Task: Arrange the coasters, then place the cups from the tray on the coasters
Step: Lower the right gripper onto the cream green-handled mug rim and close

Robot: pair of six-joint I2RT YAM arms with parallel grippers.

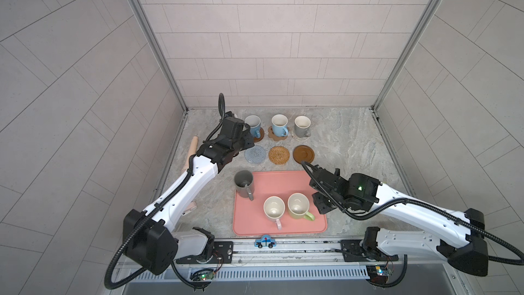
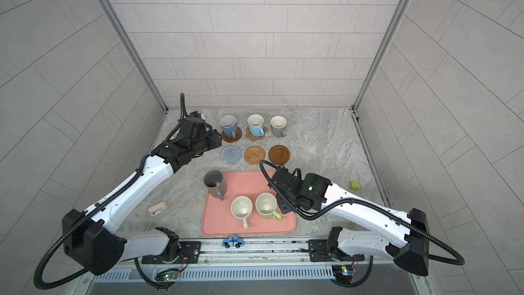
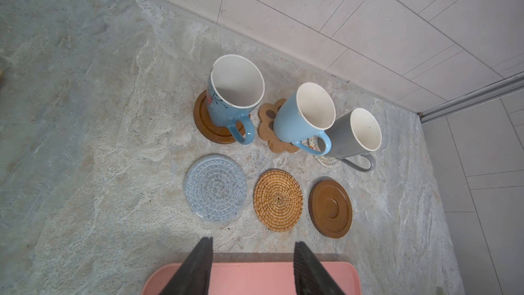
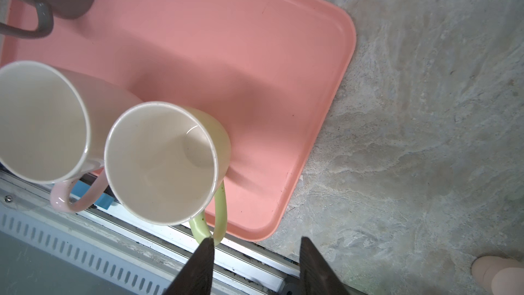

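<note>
The right fingers (image 4: 198, 268), half open and empty, hang by the handle of the yellow-green ceramic mug (image 4: 158, 163) on the salmon-pink flat tray (image 4: 255, 52) at the bench's front edge. Closing off-centre may shove it into the pink ceramic mug (image 4: 39, 120) just beside. The left fingers (image 3: 198, 268) are half open, empty.

From high above the arm bases (image 1: 198, 246), both top views show us the whole grey marbled stone tabletop (image 1: 354, 148). Each wrist camera looks close past its claw. The salmon-pink flat rimmed tray (image 3: 255, 279) beneath the left claw (image 3: 253, 242) probably also fills the view beyond our right claw (image 4: 256, 239).
</note>
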